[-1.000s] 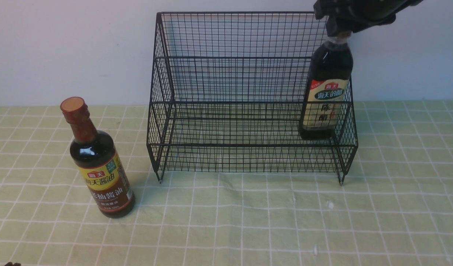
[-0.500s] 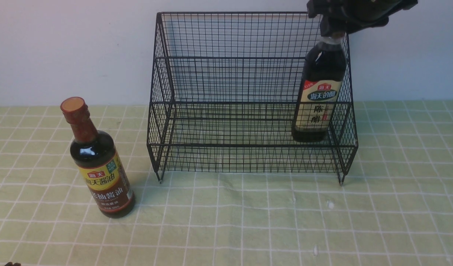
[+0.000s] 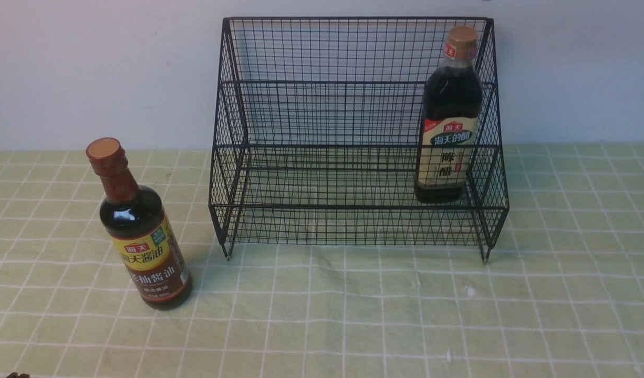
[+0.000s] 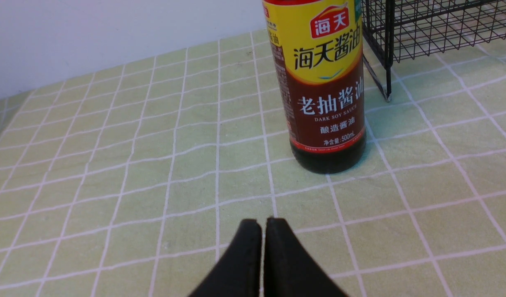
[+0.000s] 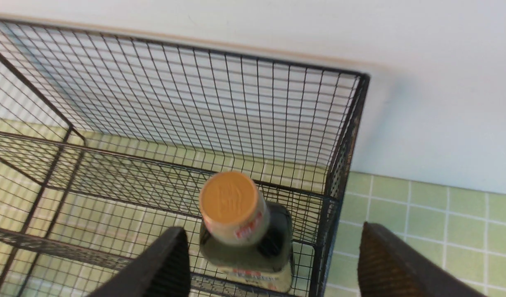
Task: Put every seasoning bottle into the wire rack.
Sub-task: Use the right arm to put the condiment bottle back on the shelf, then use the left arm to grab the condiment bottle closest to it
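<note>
Against the right-hand side of the wire rack [image 3: 327, 81], on its lower front tier, the tall bottle [image 3: 449, 121] stands upright or very nearly so. Its long axis is vertical, with the tan cap up near the rack's top rail and the cream label facing forward. The low front mesh crosses its base, and the rack's slanted right side runs just beside it; whether glass and wire touch cannot be told.

Outside the rack, off its left front foot, the round bottle [image 3: 141, 236] stands on the green checked worktop [image 3: 353, 315]. It is also vertical, with the red-brown neck wrap on top and the yellow-brown label turned forward.

The left end effector [image 4: 263, 225] has its two black fingers pressed together on nothing. It sits low over the worktop, short of the round bottle and apart from it. From that wrist, only the bottle's lower body and label show; the neck is cut off by the frame edge.

The right end effector [image 5: 271, 229] looks down on the tall bottle's cap with its fingers [image 5: 170, 260] spread wide. One finger is on each side, and neither touches the bottle. Both fingers are cut off at the frame edge, and this end effector does not show in the front view.
</note>
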Robot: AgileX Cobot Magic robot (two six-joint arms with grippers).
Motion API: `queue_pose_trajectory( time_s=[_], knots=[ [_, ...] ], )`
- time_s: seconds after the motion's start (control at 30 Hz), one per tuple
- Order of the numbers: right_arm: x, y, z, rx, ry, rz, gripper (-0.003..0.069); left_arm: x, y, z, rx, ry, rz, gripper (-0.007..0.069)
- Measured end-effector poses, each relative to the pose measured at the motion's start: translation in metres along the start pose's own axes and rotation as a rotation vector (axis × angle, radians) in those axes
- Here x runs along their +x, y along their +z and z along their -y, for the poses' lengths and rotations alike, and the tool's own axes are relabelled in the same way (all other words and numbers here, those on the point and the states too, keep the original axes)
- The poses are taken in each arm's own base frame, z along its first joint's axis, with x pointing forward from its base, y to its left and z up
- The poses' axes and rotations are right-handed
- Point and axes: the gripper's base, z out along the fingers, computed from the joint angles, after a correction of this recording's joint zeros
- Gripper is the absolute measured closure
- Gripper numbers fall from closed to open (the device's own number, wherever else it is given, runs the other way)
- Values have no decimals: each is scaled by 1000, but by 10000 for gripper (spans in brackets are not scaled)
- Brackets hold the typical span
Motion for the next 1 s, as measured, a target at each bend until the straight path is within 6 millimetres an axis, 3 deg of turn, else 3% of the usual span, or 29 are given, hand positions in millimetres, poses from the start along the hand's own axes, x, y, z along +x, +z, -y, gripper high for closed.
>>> queue_pose_trajectory(
  time_s=[0.03, 0.13, 0.27, 0.33, 0.37, 0.43, 0.5, 0.57, 0.77, 1.0],
  knots=[
    [0, -3, 0, 0, 1, 3, 195, 0, 0, 0, 0, 0, 0, 631],
    [0, -62, 6, -8, -20, 68, 330, 0, 0, 0, 0, 0, 0, 631],
    [8, -143, 14, -24, -18, 216, 565, 0, 0, 0, 0, 0, 0, 631],
    [19, -178, 19, -30, -11, 280, 631, 0, 0, 0, 0, 0, 0, 631],
    [20, -181, 19, -31, -9, 286, 636, 0, 0, 0, 0, 0, 0, 631],
    [51, -225, 28, -39, 3, 341, 666, 0, 0, 0, 0, 0, 0, 631],
    [69, -238, 32, -40, 4, 353, 670, 0, 0, 0, 0, 0, 0, 631],
    [103, -259, 39, -48, 6, 397, 671, 0, 0, 0, 0, 0, 0, 631],
    [200, -262, 52, -106, 6, 609, 672, 0, 0, 0, 0, 0, 0, 631],
    [275, -233, 57, -205, 29, 936, 672, 0, 0, 0, 0, 0, 0, 631]
  ],
)
